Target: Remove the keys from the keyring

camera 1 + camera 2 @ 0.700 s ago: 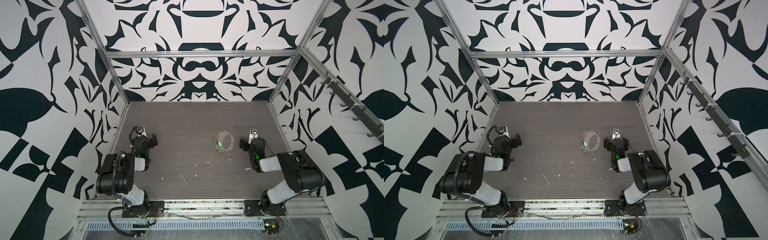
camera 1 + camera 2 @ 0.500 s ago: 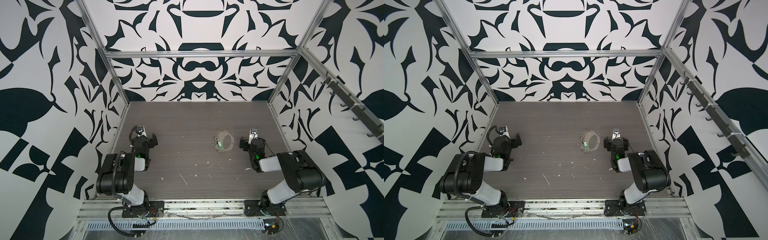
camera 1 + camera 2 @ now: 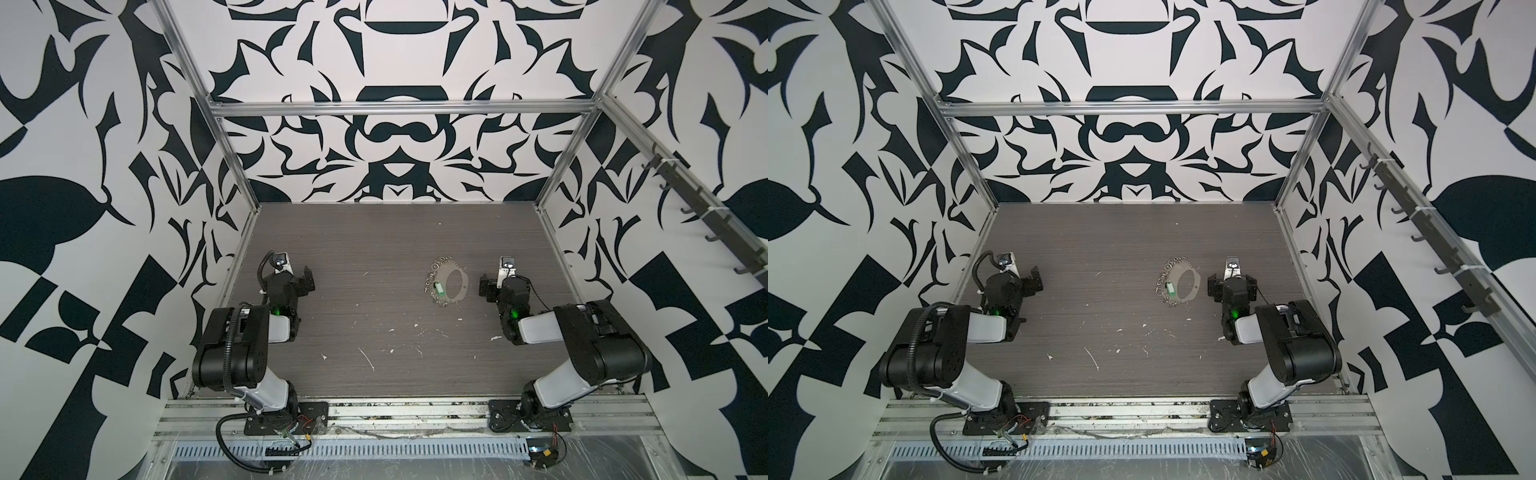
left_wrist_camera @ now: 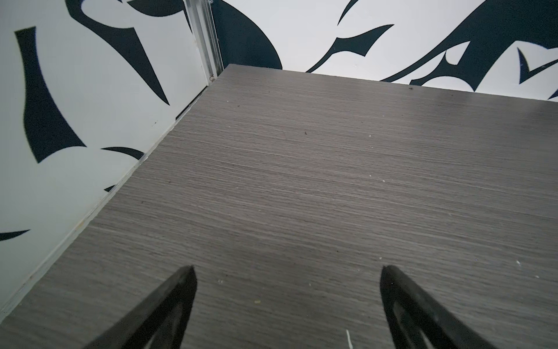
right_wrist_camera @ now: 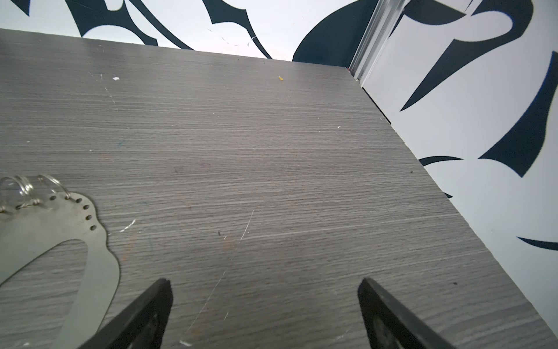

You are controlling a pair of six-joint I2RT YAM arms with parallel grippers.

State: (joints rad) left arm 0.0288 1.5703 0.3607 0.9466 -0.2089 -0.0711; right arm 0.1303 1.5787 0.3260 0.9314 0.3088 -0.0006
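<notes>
The keys [image 3: 437, 287] lie at the ringed edge of the keyring [image 5: 36, 223], right of the table's [image 3: 374, 249] middle, and nothing has shifted in the last moment. The right gripper [image 5: 264, 282] sits just beside the loop and the left gripper [image 4: 287, 269] well apart, both spread wide and empty, so removal has not begun.

No visible change: left claw [image 4: 287, 269], right claw [image 5: 264, 280], keyring [image 5: 45, 223] unmoved.
</notes>
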